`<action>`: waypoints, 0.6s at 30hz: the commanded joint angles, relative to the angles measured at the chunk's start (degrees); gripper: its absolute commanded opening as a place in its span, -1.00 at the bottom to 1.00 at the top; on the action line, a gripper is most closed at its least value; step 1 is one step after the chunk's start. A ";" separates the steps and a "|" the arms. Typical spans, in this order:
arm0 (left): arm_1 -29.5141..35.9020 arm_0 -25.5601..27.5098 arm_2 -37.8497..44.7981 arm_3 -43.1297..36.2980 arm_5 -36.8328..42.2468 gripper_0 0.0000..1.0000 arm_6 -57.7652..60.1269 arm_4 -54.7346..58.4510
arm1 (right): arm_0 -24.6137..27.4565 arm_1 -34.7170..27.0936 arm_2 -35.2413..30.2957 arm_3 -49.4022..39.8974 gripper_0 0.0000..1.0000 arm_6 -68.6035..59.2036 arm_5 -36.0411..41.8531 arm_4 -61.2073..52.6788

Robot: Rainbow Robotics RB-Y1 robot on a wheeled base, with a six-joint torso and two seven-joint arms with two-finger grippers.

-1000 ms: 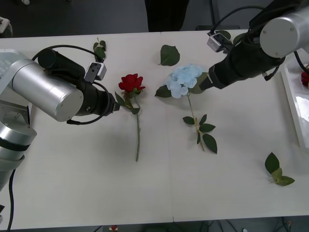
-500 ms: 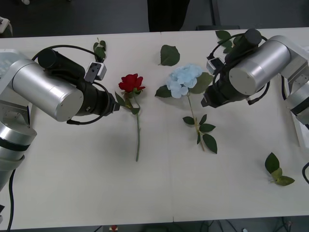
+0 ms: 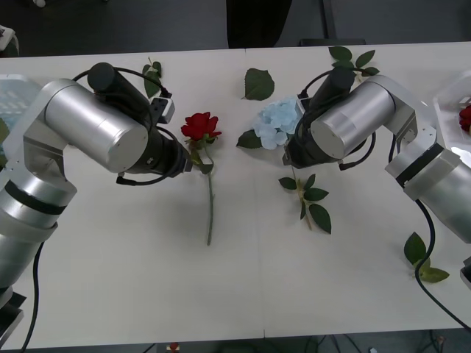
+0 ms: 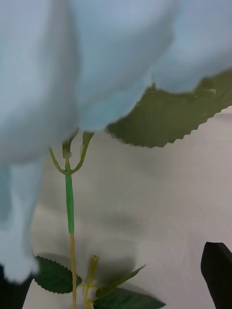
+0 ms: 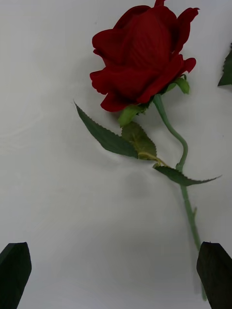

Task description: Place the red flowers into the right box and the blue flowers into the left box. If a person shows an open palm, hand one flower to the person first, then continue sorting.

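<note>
One of the red flowers, a rose [image 3: 200,126], lies on the white table with its stem pointing toward me. My left gripper [image 5: 115,277] hovers open just left of its leaves, with the bloom [image 5: 142,58] ahead of the black fingertips [image 5: 14,273]. A blue flower, a pale hydrangea [image 3: 278,121], lies to the right of the rose. My right gripper [image 4: 113,285] is open and low over its thin stem [image 4: 70,203], right under the petals [image 4: 72,63]. The right box [image 3: 445,110] holds another red rose [image 3: 465,118]. The left box [image 3: 16,90] shows at the left edge.
Loose green leaves lie at the back [image 3: 258,83], back left [image 3: 152,73], back right [image 3: 350,55] and front right [image 3: 423,261]. The hydrangea's lower leaves [image 3: 313,202] spread toward me. The near half of the table [image 3: 147,294] is mostly bare.
My right arm swung in from the right box side and came down over the hydrangea's stem. My left arm shifted slightly closer to the rose. Both flowers stayed put.
</note>
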 commanded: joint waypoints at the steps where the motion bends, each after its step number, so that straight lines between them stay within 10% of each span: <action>1: -4.28 -5.99 -5.29 5.44 -3.86 1.00 8.55 -3.40 | -0.45 2.53 -0.26 1.95 1.00 -2.39 -2.76 2.14; 18: -12.27 -14.60 -11.53 26.63 -15.81 1.00 8.73 -9.03 | -0.54 6.39 -0.26 6.79 1.00 -4.06 -7.07 6.27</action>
